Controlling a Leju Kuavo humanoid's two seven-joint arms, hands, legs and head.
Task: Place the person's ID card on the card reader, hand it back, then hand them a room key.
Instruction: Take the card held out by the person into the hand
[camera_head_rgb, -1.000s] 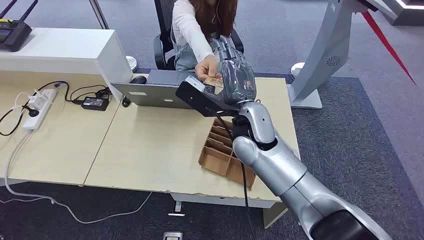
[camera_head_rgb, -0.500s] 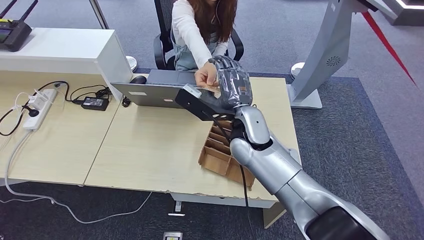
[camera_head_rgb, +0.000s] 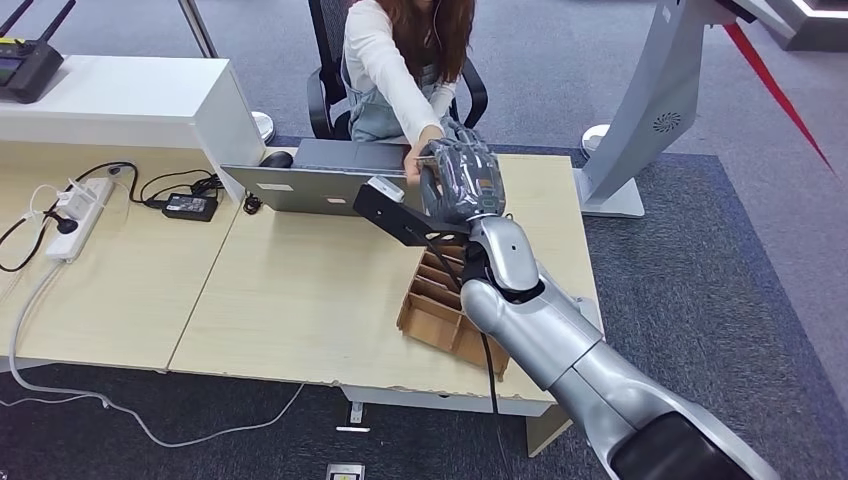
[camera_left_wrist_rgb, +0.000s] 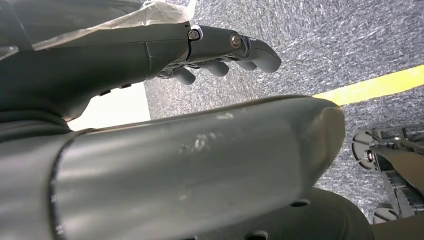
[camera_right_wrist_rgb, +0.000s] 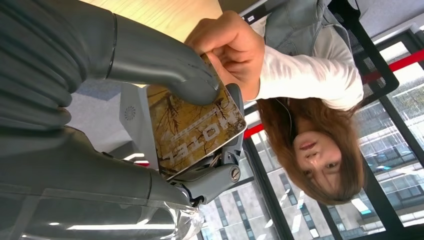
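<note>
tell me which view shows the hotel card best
The right wrist view: the card faces the camera, print readable, pinched by the right hand with the person's hand on its edge. In the head view the hand's back hides it.

The light wooden desk (camera_head_rgb: 300, 290) is made of two tops joined side by side, with a seam between them. On the left top, near its far edge, lie a white power strip (camera_head_rgb: 78, 216) with cables plugged in and a black power adapter (camera_head_rgb: 190, 206). At the far edge of the right top stands an open grey laptop (camera_head_rgb: 300, 188), with a black mouse (camera_head_rgb: 277, 159) just behind it. A brown cardboard divider tray (camera_head_rgb: 440, 305) lies near the right top's front right corner.
</note>
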